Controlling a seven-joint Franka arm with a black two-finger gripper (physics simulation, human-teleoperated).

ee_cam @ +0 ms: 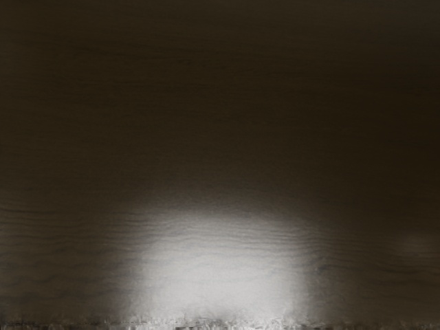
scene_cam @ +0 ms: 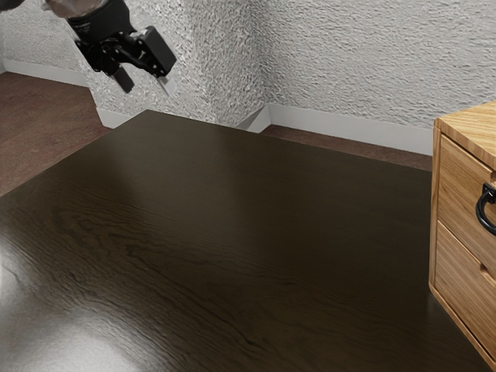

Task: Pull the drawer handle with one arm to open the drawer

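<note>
We've got the exterior cam raised beside the arm (scene_cam: 87,19), looking down across the table (scene_cam: 232,232) toward the wall (scene_cam: 349,54) corner, cabinet (scene_cam: 465,232) clipped at the frame's right edge. Wrist cam faces the tabletop. Overlap: table surface.

I work in what looks like a home room: rough white walls (scene_cam: 349,62), baseboard (scene_cam: 349,122) and wood floor (scene_cam: 39,124) behind my dark table (scene_cam: 194,232), with a wooden cabinet (scene_cam: 461,271) on it.
</note>
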